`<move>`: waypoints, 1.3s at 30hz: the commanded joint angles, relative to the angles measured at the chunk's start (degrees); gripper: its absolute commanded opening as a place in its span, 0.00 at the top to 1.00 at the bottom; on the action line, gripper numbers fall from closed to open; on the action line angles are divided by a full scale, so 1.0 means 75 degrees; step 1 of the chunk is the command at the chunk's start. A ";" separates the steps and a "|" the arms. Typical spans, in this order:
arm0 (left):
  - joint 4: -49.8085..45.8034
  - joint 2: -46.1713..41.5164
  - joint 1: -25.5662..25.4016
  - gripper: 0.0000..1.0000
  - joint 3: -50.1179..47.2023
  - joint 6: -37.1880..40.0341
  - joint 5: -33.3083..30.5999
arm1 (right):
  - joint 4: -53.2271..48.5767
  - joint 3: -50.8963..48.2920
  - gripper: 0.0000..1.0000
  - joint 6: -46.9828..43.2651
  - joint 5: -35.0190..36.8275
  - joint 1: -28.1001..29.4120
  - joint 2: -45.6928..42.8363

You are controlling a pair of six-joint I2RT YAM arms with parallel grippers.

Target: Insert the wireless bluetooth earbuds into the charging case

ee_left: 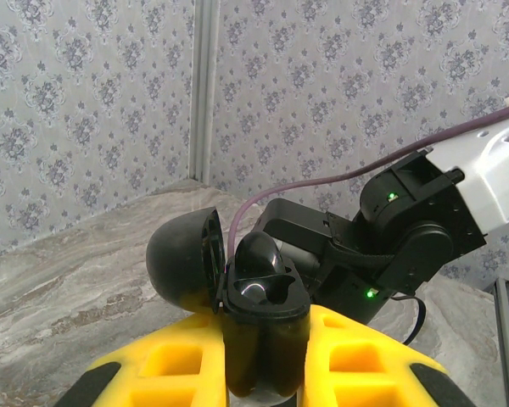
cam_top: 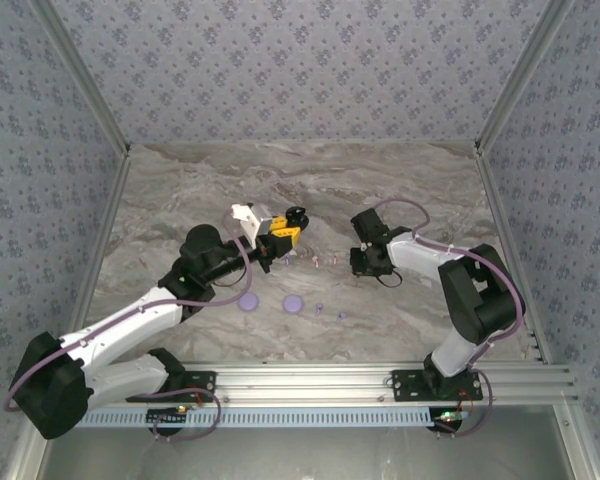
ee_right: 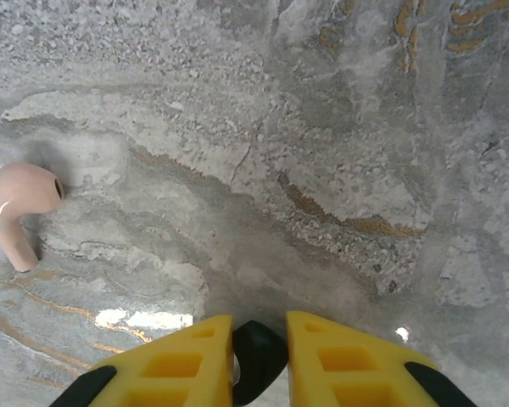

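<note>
earbuds first: the right pincer (ee_right: 259, 329) is clenched on a small black rounded piece, most likely a black earbud (ee_right: 256, 360). it is pinched between the yellow fingers at the bottom centre of the right wrist view, low over the marble worktop (ee_right: 339, 153). a pale pink earbud (ee_right: 15, 210) lies loose at the left edge of that view, well apart from the fingers.

the charging case (ee_left: 263, 292), black, sits in the lower middle of the left wrist view. the left pincer (ee_left: 263, 348) grasps it, with the lid (ee_left: 180, 267) swung open to the left and the open face turned upward. from above, the case is near the centre of the frame, with the right pincer to its right and a little lower in the frame.

to do this step well, i judge the right arm should lift straight up before crossing over, so the bud neither drags on the worktop nor knocks the loose pink one. the case should be held level and motionless while the bud comes down stem first into the well that matches its side. which well that is cannot be told from these views. the grip hides much of the bud, so approach slowly, seat it lightly, and let go only once it rests in the well. a tilted entry could pop it out or nudge the lid shut.
</note>
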 commanded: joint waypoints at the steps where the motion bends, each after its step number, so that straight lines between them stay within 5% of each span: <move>1: 0.0159 -0.0290 -0.0045 1.00 -0.0078 0.0079 -0.0049 | -0.0099 0.0083 0.79 -0.0119 -0.0374 0.0187 0.0254; 8: 0.0112 -0.0366 -0.0044 1.00 -0.0131 0.0052 -0.0113 | 0.0114 -0.0117 0.82 -0.0267 -0.0288 0.0144 -0.0460; 14: 0.0340 -0.0187 -0.0053 1.00 -0.0138 -0.0170 0.0035 | 0.0554 -0.0365 0.82 -0.0816 -0.0394 -0.0022 -0.2357; 25: 0.0689 0.0751 -0.0186 1.00 0.0191 -0.0353 0.0550 | 0.1237 0.0245 0.82 -0.2433 -0.1855 0.0084 -0.5344; 39: 0.0358 0.1561 -0.0506 1.00 0.0898 -0.0076 0.1094 | 0.1549 0.1071 0.82 -0.3533 -0.1762 0.1425 -0.5030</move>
